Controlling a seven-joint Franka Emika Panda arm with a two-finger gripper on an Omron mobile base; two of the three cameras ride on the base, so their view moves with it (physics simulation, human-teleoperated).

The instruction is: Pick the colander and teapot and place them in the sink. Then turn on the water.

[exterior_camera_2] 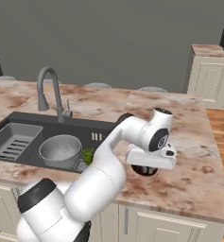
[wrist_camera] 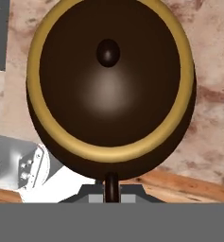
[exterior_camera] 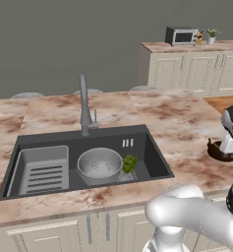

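Teapot [wrist_camera: 111,85] sits on the counter [exterior_camera_2: 189,179] right under the end effector [wrist_camera: 111,189], whose fingers are pinched on its thin dark handle. It looks hard, smooth and slippery, so that handle seems the best hold.

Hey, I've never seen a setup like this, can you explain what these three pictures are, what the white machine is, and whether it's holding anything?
All three are computer-rendered views of one moment in a kitchen. The white machine is a jointed robot arm on a base. Two cameras ride behind it, left and right; the third sits on its hand, looking straight down.

In the dark charcoal sink set into the pinkish marble counter sit a round perforated silver colander, a grey ribbed tray and a green leafy bunch. A tall grey tap stands behind; no water runs.

The hand hangs over a squat dark-brown teapot with a gold rim on the counter. Its fingers are shut, seemingly on the handle.
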